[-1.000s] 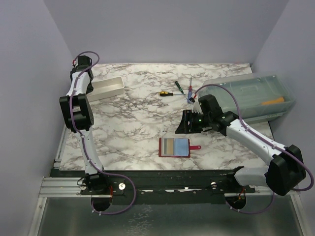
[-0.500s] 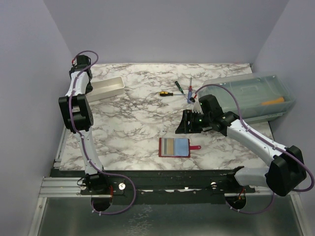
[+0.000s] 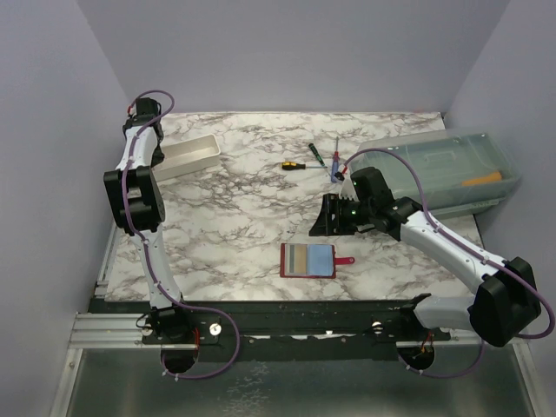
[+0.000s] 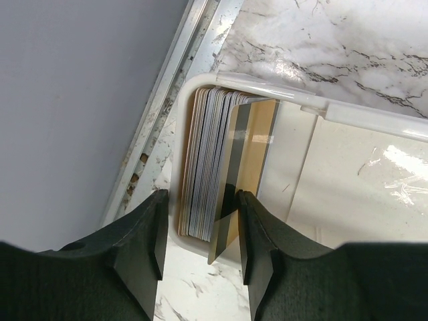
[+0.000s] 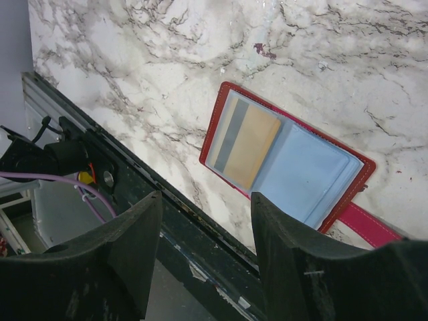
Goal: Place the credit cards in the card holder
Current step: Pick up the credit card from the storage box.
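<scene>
At 10 o'clock on the marble surface (image 3: 234, 217), my left hand (image 4: 200, 197) is down in the end of the white tray (image 3: 198, 162). The clear plastic box (image 3: 452, 165) sits out of the way at 2 o'clock. The card holder (image 3: 308, 259) lies open and flat at 6 o'clock, close to the near edge. A tan card (image 5: 244, 144) is in its left pocket, with a blue panel beside it. I cannot tell whether that blue is a card or lining. The credit cards (image 4: 204, 154) I want stand on edge, packed into the tray's end, and the outermost gold card (image 4: 253, 144) leans off the pack.

My worry is that pack. Closing here could pinch several cards at once. If I catch only the edge of the leaning one, it could twist and drop. The tray wall is close, so a finger might snag it.

The left hand is spread about as wide as the pack, with a finger on either side. I see no firm contact. The right hand (image 5: 207, 197) hovers above the card holder, partly open, holding nothing.
</scene>
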### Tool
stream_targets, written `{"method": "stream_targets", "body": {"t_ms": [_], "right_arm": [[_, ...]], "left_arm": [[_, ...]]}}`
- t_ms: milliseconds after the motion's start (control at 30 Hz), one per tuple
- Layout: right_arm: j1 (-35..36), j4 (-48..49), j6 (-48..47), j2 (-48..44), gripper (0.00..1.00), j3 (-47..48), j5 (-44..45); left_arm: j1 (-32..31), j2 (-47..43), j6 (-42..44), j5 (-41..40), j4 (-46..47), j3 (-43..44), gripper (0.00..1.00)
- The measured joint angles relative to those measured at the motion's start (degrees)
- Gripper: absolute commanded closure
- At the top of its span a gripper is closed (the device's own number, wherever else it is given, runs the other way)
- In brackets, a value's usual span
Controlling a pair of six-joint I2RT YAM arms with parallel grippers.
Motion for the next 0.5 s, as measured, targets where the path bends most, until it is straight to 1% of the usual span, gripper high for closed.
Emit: {"method": "stream_targets", "body": {"t_ms": [67, 433, 500], "right_arm": [[0.0, 0.02, 0.0, 0.0, 0.42, 0.0, 0.0], [0.0, 0.28, 0.2, 0.0, 0.42, -0.22, -0.02], [0.0, 0.37, 0.28, 0.0, 0.42, -0.22, -0.02]], "left_arm": [[-0.15, 0.0, -0.17, 0.0, -0.02, -0.07, 0.89], [-0.92, 0.0, -1.05, 0.02, -0.07, -0.42, 0.91], [-1.01, 0.0, -1.09, 0.02, -0.07, -0.5, 0.89]]}}
